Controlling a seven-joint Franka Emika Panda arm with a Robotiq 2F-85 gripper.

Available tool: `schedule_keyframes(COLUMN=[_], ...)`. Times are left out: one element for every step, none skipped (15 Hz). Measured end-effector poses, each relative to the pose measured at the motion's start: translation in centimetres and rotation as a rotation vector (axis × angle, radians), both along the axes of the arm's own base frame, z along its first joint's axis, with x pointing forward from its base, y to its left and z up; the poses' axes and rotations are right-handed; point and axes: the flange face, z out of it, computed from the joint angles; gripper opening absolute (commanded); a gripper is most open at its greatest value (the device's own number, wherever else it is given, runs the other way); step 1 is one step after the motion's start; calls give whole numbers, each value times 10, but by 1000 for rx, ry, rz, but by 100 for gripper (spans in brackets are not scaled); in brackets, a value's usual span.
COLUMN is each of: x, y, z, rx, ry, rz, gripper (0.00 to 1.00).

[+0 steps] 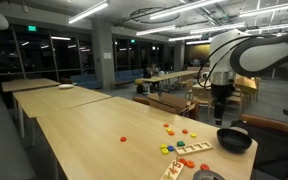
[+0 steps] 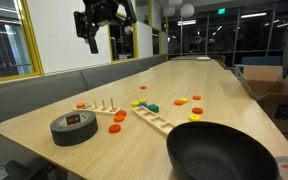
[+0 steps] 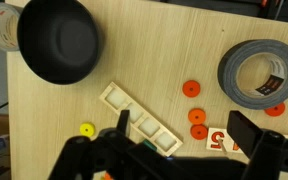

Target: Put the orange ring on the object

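Several tiny orange rings lie on the wooden table. In the wrist view three show between my fingers: one (image 3: pixel 191 89) further up and two touching (image 3: pixel 197 116) (image 3: pixel 199 131). Another (image 3: pixel 275 109) lies by the tape. In an exterior view rings lie near the pegs (image 2: pixel 119 117) and further along the table (image 2: pixel 181 101). A small wooden base with upright pegs (image 2: pixel 104 107) stands behind the tape. My gripper (image 3: pixel 179 118) is open and empty. It hangs high above the table in both exterior views (image 1: pixel 220 95) (image 2: pixel 104 30).
A black bowl (image 3: pixel 59 40) (image 2: pixel 219 155) (image 1: pixel 234 140) sits near the table edge. There is also a grey tape roll (image 3: pixel 259 75) (image 2: pixel 74 127), a long wooden compartment tray (image 3: pixel 139 120) (image 2: pixel 154 120), a yellow piece (image 3: pixel 85 130) and a number card (image 3: pixel 216 140).
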Motion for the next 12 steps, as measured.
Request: schedule_keyframes(x=[1,1,2,2,2,2,2,1,1,2,3,4], y=[0,0,0,0,0,0,0,0,0,1,2,2], z=[3,6,8,9,9,9,8,6,4,0,-6,-12], rx=[0,0,0,0,0,0,0,1,3,8,16,28], ry=[-6,-13,-17,-20,-20,-20,-18,-15,-21,-38,-64,-94], rz=[0,0,0,0,0,0,0,-3,-12,-29,-56,-89], gripper=[100,100,100,100,100,100,100,100,100,100,100,100])
